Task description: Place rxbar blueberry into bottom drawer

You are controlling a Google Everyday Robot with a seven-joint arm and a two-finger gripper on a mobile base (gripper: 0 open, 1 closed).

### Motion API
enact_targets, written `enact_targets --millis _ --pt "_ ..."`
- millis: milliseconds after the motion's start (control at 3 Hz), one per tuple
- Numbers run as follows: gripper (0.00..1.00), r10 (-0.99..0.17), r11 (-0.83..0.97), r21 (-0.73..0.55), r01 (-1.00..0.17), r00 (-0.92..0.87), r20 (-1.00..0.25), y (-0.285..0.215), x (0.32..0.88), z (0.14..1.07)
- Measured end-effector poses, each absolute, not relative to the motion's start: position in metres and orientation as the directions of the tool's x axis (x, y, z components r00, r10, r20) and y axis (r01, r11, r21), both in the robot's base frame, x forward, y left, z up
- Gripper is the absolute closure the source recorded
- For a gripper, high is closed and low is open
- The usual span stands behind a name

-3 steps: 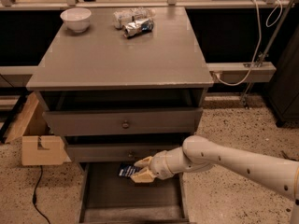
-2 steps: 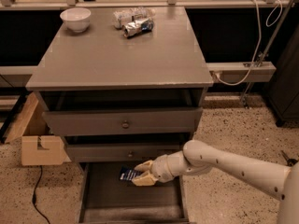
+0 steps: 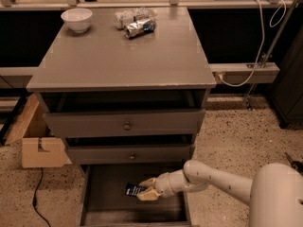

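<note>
The bottom drawer (image 3: 106, 207) of the grey cabinet is pulled out, its plain grey floor showing. My gripper (image 3: 144, 189) reaches in from the right and sits low inside the drawer. Its tan fingers (image 3: 147, 196) are shut on the rxbar blueberry (image 3: 133, 189), a small dark navy wrapper with white lettering. The bar sticks out to the left of the fingers, close to the drawer floor; I cannot tell whether it touches the floor.
Two upper drawers (image 3: 127, 125) with round knobs are slightly ajar. On the cabinet top (image 3: 123, 56) stand a white bowl (image 3: 76, 19) and crinkled foil packets (image 3: 135, 21). A cardboard box (image 3: 40, 150) sits on the floor at left. Cables hang at right.
My arm has lowered and moved further into the bottom drawer, carrying the bar down with it. The camera view has not changed.
</note>
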State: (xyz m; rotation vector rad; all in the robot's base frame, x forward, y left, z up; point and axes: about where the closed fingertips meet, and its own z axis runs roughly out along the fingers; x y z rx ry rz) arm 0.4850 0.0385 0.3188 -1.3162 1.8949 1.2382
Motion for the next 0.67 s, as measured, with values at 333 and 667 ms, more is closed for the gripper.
enact_targets --millis 333,667 --pt "1.0 -0.442 0.194 0.39 -0.9 -0.436 -0.784 0.038 0.489 0.277" --pt "0.82 -0.417 0.29 0.388 -0.875 -0.481 -0.772 0.032 0.497 0.244"
